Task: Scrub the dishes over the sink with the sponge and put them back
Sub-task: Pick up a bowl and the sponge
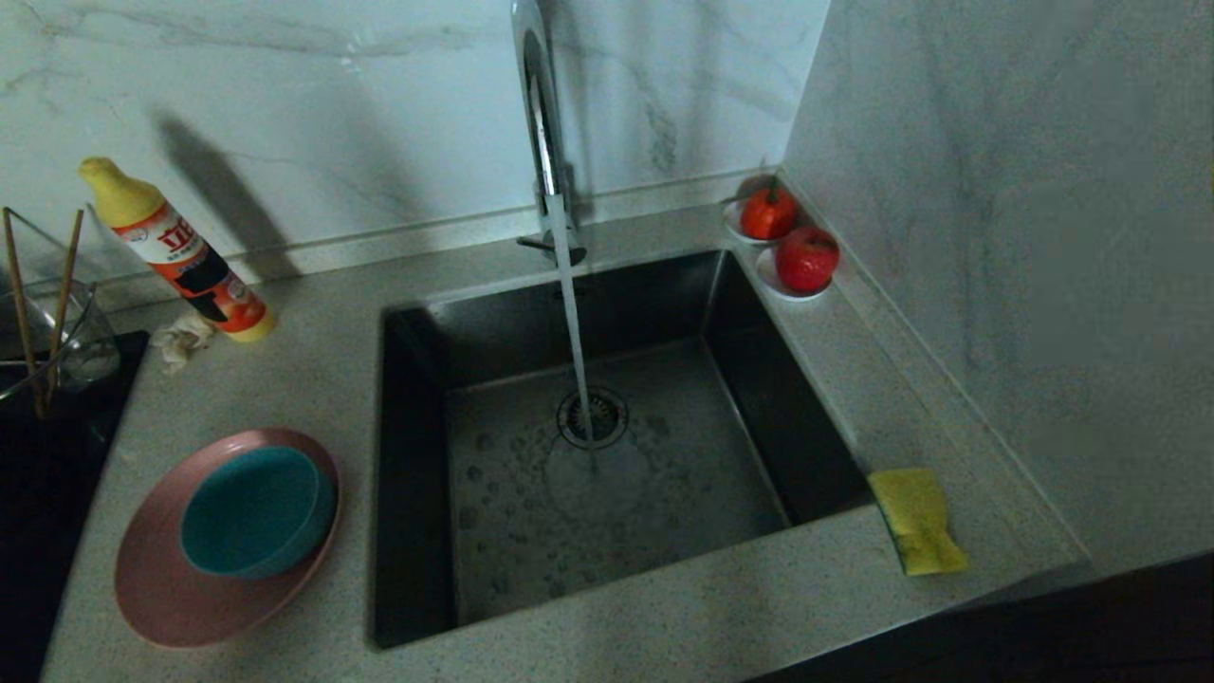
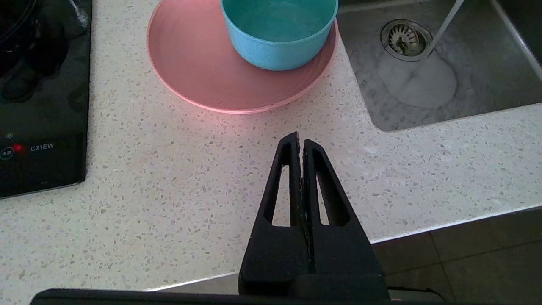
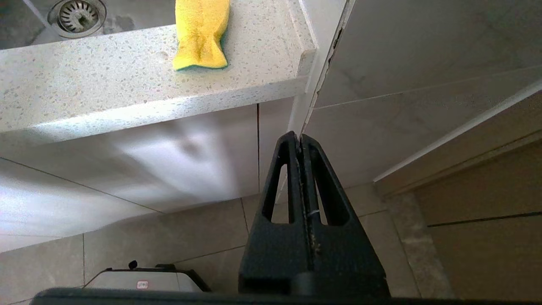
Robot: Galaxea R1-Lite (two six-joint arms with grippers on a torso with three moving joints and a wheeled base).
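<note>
- Your left end effector (image 2: 301,142) has its two black fingers pressed together with nothing between them; it hangs above the speckled desk (image 2: 178,178), near the front edge, apart from the dishes.
- Your right end effector (image 3: 300,137) is likewise pressed together and empty; it sits off the front of the desk, past the desk's corner, with floor tiles under it.
- Neither arm shows in the head view.
- Just ahead of your left end effector you see the pink plate (image 2: 190,59), flat on the desk left of the sink (image 1: 607,474).
- The teal bowl (image 1: 256,512) stands upright on that plate, toward the sink side.
- The sponge (image 1: 918,520) lies on the desk at the sink's front right corner, yellow face up, a thin green edge showing underneath in the right wrist view.
- The chopsticks (image 1: 19,304) stand tilted in a clear glass container (image 1: 66,332) at the far left.
- Water runs from the faucet (image 1: 542,123) onto the sink floor just in front of the drain strainer (image 1: 593,415).
- A detergent bottle (image 1: 175,251) leans by the back wall, and two white saucers (image 1: 773,270) with red fruit sit at the sink's far right corner.
</note>
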